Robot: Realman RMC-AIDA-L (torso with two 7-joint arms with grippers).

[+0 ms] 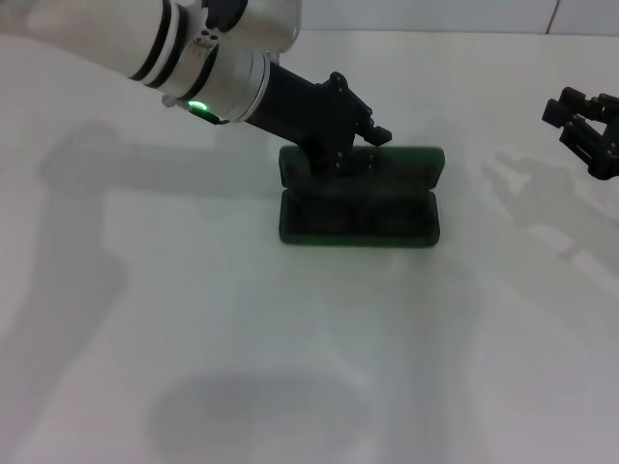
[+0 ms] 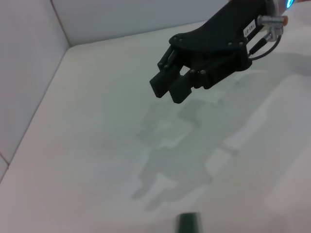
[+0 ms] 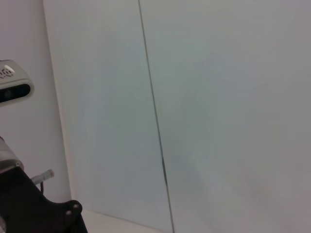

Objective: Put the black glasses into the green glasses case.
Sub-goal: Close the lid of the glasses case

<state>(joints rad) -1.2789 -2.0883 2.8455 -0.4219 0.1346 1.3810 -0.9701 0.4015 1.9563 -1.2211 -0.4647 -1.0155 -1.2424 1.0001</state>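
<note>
The green glasses case (image 1: pixel 360 217) lies open in the middle of the white table, its lid (image 1: pixel 411 166) laid back behind the tray. A corner of the case also shows in the left wrist view (image 2: pixel 187 223). My left gripper (image 1: pixel 346 153) is down over the left part of the lid, covering it. The black glasses do not show; the tray's inside is dark and I cannot tell whether they lie in it. My right gripper (image 1: pixel 583 130) hangs idle at the far right, away from the case, and also shows in the left wrist view (image 2: pixel 168 91), part open and empty.
The white table (image 1: pixel 290 367) spreads around the case. A white wall (image 3: pixel 218 97) rises behind it and a side wall (image 2: pixel 24 73) borders the table beyond the right gripper.
</note>
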